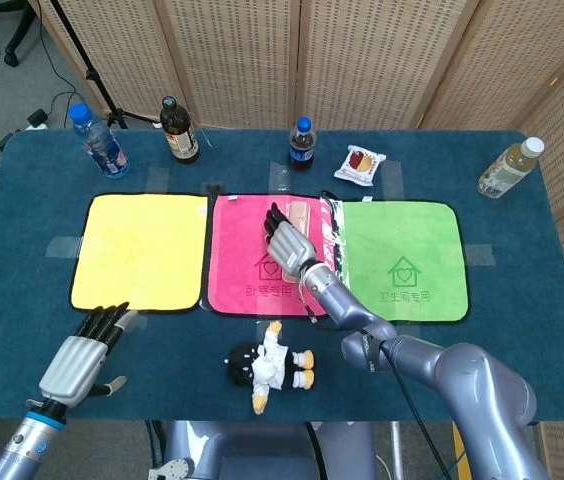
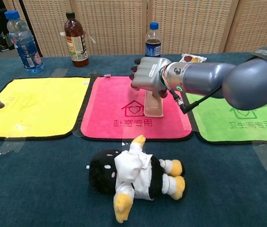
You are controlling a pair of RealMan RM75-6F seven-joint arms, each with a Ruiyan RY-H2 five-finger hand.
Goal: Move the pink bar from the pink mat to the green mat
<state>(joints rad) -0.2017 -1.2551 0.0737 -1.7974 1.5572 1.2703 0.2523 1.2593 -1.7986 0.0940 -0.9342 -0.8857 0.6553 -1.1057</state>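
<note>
Chest view – pink bar (image 2: pixel 153 105) lies lengthwise, pointing away – on pink mat (image 2: pixel 110 109).

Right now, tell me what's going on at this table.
The right hand hovers over the pink bar, which lies on the pink mat; whether the hand touches it is unclear. The green mat beside it is bare. The left hand is open, near the table's front edge.
</note>
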